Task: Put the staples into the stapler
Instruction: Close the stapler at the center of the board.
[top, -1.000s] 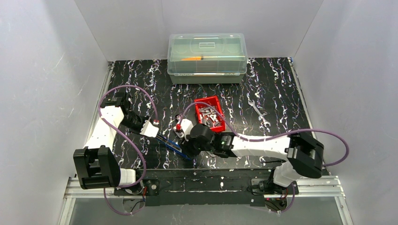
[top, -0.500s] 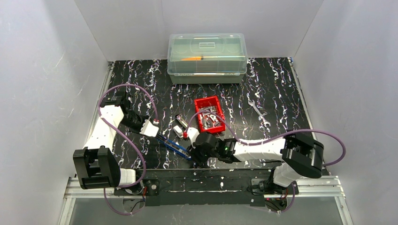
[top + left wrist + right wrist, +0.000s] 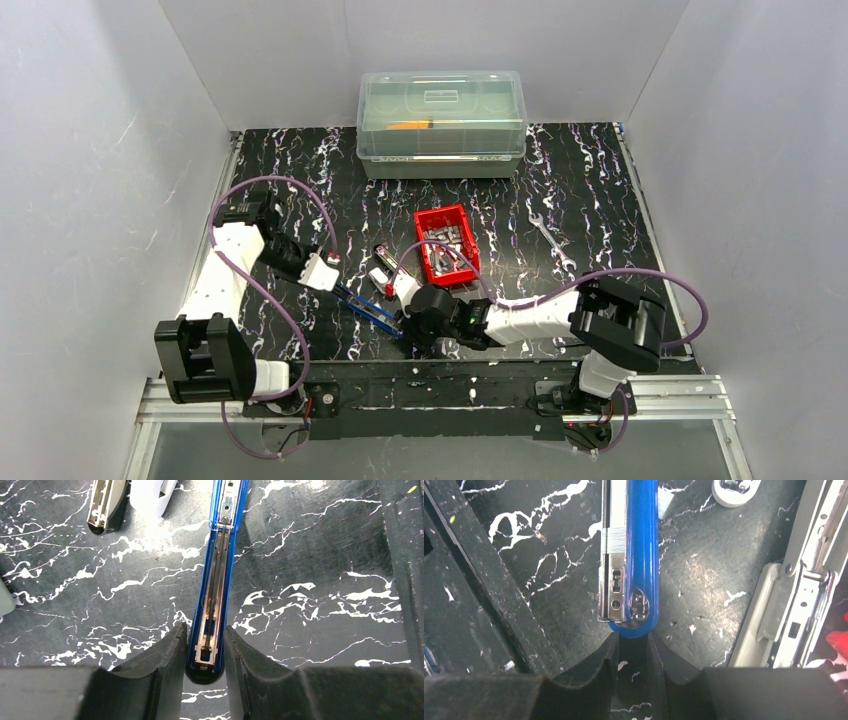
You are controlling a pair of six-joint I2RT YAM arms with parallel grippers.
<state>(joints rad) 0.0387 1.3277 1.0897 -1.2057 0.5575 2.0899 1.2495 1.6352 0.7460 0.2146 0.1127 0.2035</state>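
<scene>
One blue stapler (image 3: pixel 218 580) lies opened; left pincer (image 3: pixel 205 636) clamps its end.

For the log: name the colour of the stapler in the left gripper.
Blue stapler; clearest in the left wrist view.

The left arm (image 3: pixel 222 272) rises from its base, bends at the elbow and angles down toward the middle, its pincer (image 3: pixel 205 642) clamped on one end of the stapler (image 3: pixel 216 592). The right arm (image 3: pixel 530 312) stretches low to the left. Its pincer (image 3: pixel 632 641) has its fingers (image 3: pixel 606 665) a narrow gap apart, and any grip is unclear.
</scene>
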